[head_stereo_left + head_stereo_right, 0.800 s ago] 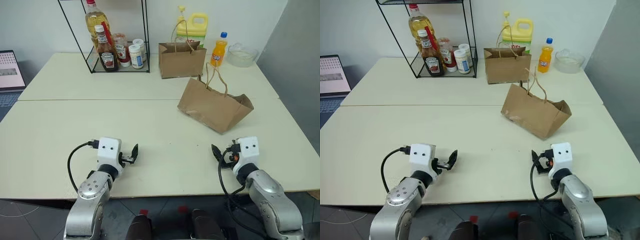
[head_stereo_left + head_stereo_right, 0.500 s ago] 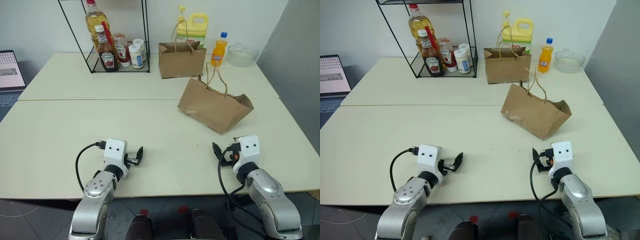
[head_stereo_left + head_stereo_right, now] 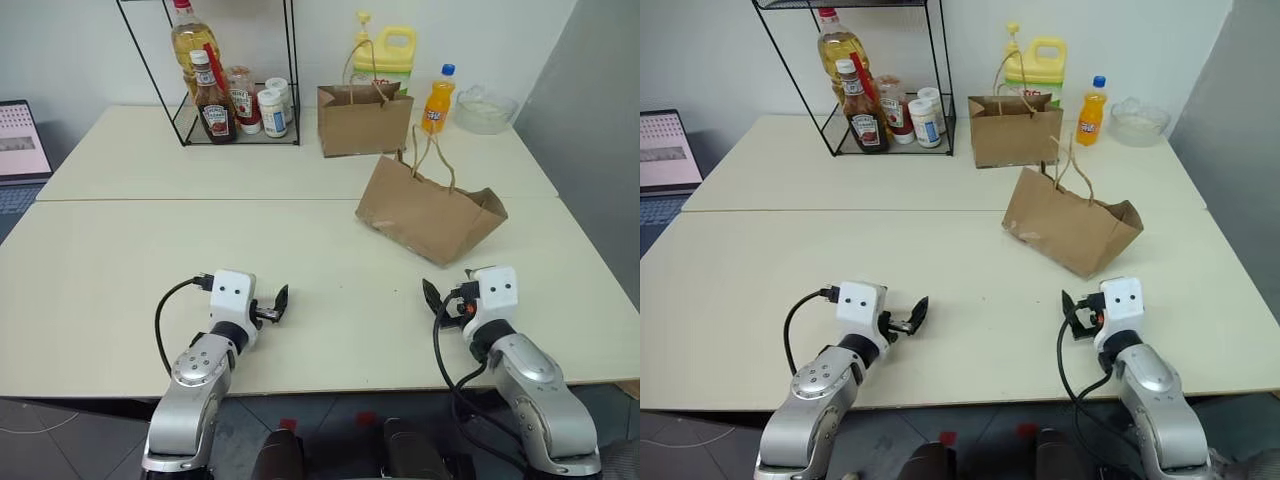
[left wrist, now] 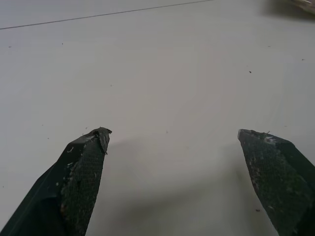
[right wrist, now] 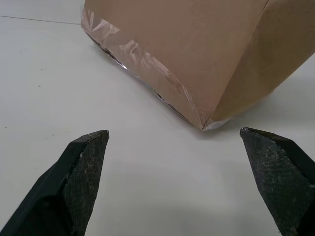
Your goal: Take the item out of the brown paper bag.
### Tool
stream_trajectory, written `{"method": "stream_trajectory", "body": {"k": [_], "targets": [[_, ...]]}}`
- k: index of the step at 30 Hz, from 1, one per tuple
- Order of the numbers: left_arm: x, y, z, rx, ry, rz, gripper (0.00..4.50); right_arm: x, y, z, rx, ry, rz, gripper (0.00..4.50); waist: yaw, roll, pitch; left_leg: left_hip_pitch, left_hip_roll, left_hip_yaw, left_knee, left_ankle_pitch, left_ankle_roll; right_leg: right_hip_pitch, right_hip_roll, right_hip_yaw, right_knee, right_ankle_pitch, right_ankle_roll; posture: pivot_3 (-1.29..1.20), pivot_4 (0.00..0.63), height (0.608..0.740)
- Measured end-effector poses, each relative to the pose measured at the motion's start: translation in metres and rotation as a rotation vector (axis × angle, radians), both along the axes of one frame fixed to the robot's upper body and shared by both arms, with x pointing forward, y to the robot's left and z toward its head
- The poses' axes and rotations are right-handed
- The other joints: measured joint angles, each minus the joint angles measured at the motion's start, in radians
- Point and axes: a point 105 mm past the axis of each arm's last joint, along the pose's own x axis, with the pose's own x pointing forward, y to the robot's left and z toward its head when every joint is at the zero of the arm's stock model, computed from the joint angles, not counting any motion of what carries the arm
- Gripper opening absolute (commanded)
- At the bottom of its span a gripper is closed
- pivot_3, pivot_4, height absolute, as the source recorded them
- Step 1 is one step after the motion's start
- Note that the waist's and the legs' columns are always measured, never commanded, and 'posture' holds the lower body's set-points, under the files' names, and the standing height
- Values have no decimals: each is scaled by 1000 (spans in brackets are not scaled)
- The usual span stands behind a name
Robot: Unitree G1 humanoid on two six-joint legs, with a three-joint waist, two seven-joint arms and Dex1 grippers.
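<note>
Right gripper nearer; two bags.

From my remote station I see a plain brown paper bag (image 3: 428, 215) with tan handles on a cream table (image 3: 150, 250), beside an orange soda bottle (image 3: 436, 100) capped in blue, a yellow jug (image 3: 385, 47), and red-labelled ketchup (image 3: 213, 104) on a black wire rack (image 3: 290, 70).

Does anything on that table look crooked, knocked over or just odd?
Yes: the nearer brown paper bag sits askew, turned at an angle and leaning, its sides creased, loop handles sticking up. The other bag behind it stands square and neat. Nothing looks spilled.
</note>
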Motion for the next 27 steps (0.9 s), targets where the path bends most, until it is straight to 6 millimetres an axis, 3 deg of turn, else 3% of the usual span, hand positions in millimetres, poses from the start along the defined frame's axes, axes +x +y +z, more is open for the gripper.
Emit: {"method": "stream_trajectory", "body": {"k": [6,11,14,16,18,23,27], "targets": [[4,-9,8,-15,-19,-56,4442,0,-1,4,-46,24,52,4500,0,0,0,0,0,0,0,0,0,0,0,0,0,0,0,0,150,740],[11,-22,24,-17,-12,-219,4442,3,0,36,-43,-19,144,4500,0,1,1,0,0,-1,1,0,0,0,0,-1,1,0,0,0,150,740],[20,-34,60,9,-33,-429,4442,9,6,77,-29,-76,260,4500,-1,2,2,0,0,-2,2,0,0,0,1,-1,2,0,0,0,150,740],[25,-43,101,42,-114,-559,4442,13,5,111,-52,-149,306,4500,-1,2,3,0,0,-3,1,0,0,1,1,-2,2,0,0,0,150,740],[24,-52,129,53,-157,-680,4442,21,0,130,-65,-169,316,4500,-1,2,3,0,-1,-3,1,0,0,1,1,-1,1,0,-1,0,150,740],[30,-66,162,37,-163,-864,4442,50,-19,154,-114,-135,303,4500,-1,4,6,-3,-1,-3,1,0,0,0,1,-1,-1,0,-1,0,150,740],[34,-70,183,23,-185,-935,4442,80,-20,150,-126,-52,328,4500,-5,5,8,-3,-1,-3,1,0,0,0,1,0,1,0,-1,0,150,740]]}}
